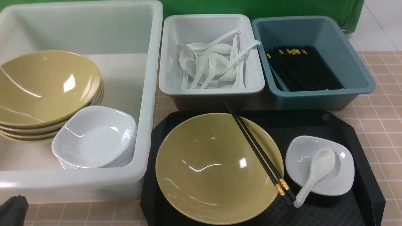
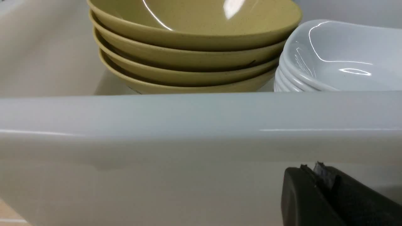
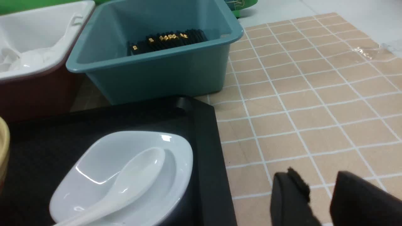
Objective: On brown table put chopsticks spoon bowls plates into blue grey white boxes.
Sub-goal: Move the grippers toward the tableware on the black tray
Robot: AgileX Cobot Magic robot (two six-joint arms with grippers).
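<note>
On the black tray (image 1: 361,175) an olive-yellow bowl (image 1: 207,175) carries a pair of black chopsticks (image 1: 256,150) across its right rim. Beside it a white spoon (image 1: 315,174) (image 3: 125,185) lies in a small white plate (image 1: 342,180) (image 3: 94,163). The big white box (image 1: 150,94) (image 2: 201,125) holds stacked bowls (image 1: 44,91) (image 2: 188,40) and stacked plates (image 1: 94,138) (image 2: 342,59). Spoons fill the grey box (image 1: 169,56); chopsticks lie in the blue box (image 1: 358,59) (image 3: 163,72). My left gripper (image 2: 311,168) is shut and empty just outside the white box's near wall. My right gripper (image 3: 320,182) stands open over the brown table (image 3: 314,94), right of the tray.
The three boxes stand in a row behind and left of the tray (image 3: 207,157). Bare tiles (image 1: 386,103) stretch to the tray's right. A green backdrop (image 1: 251,8) closes the far side. A corner of my left arm (image 1: 12,210) shows at the bottom left.
</note>
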